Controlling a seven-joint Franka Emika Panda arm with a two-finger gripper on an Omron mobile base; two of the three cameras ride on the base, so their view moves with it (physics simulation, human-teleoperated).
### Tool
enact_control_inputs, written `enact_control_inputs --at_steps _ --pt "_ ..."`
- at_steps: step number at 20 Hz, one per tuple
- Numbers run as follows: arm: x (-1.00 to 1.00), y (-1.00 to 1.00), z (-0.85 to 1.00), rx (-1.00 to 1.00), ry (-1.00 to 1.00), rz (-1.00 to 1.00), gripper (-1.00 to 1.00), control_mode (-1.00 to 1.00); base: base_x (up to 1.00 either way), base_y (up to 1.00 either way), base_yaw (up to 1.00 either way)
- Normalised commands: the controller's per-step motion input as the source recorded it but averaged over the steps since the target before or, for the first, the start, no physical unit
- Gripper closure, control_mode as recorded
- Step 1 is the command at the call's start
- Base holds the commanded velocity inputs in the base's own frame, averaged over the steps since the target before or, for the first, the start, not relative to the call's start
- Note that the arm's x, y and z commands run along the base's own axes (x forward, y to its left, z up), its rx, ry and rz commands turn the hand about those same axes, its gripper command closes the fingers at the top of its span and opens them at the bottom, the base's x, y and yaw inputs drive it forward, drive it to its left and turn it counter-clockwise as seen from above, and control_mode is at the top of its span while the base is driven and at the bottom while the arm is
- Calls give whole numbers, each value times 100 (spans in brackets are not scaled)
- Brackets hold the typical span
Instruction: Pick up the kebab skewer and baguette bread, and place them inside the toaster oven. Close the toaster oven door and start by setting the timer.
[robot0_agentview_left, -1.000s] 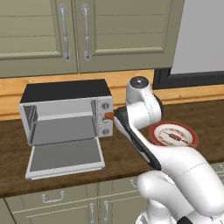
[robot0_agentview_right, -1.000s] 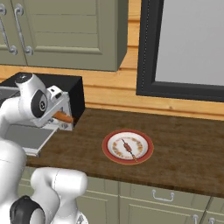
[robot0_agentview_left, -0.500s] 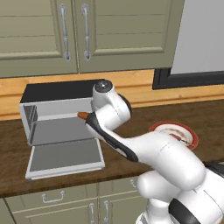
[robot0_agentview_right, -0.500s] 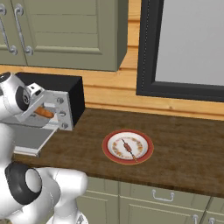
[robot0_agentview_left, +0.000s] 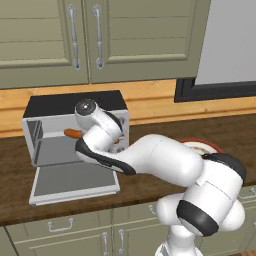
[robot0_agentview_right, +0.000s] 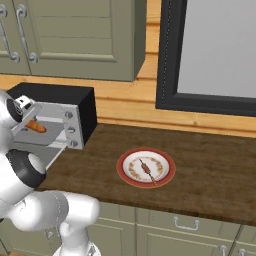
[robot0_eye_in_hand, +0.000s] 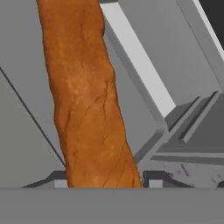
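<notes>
The hand (robot0_agentview_left: 80, 136) is at the mouth of the oven (robot0_agentview_left: 75, 131), clenched on the baguette (robot0_eye_in_hand: 85, 100): in the hand view the loaf runs straight out from between the fingers into the grey cavity, and in the left base view its orange tip pokes out just left of the hand, inside the opening. The door (robot0_agentview_left: 75, 180) lies folded down flat below the hand, so the way in is clear. The skewer (robot0_agentview_right: 147, 168) is on the red-rimmed plate (robot0_agentview_right: 125, 175), well to the right of the hand on the counter (robot0_agentview_right: 210, 175). The step in hand, as I judge it, is setting the loaf inside. To do it well, keep the loaf level and roughly parallel to the oven's back wall, so that neither tapered end catches a side wall; carry it deep enough that no part overhangs the door hinge, or the door will not shut later. Lower it until it rests on the oven floor before letting go, since a drop could make it roll forward onto the door. Leave room beside it for the skewer. Then draw the hand straight back out, clear of the top edge of the opening.
</notes>
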Motion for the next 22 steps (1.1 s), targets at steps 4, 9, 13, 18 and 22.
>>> enact_control_inputs --at_steps 4,9,13,18,22 --pt "16 47 -44 0 -15 0 100 -100 0 0 0" --pt "26 3 -11 0 -19 0 100 -100 0 0 0" --pt "11 0 -11 0 -13 1 100 -100 0 0 0" --pt "13 0 -7 0 -5 1 100 -100 0 0 0" --pt "4 0 -1 3 -1 1 100 -100 0 0 0"
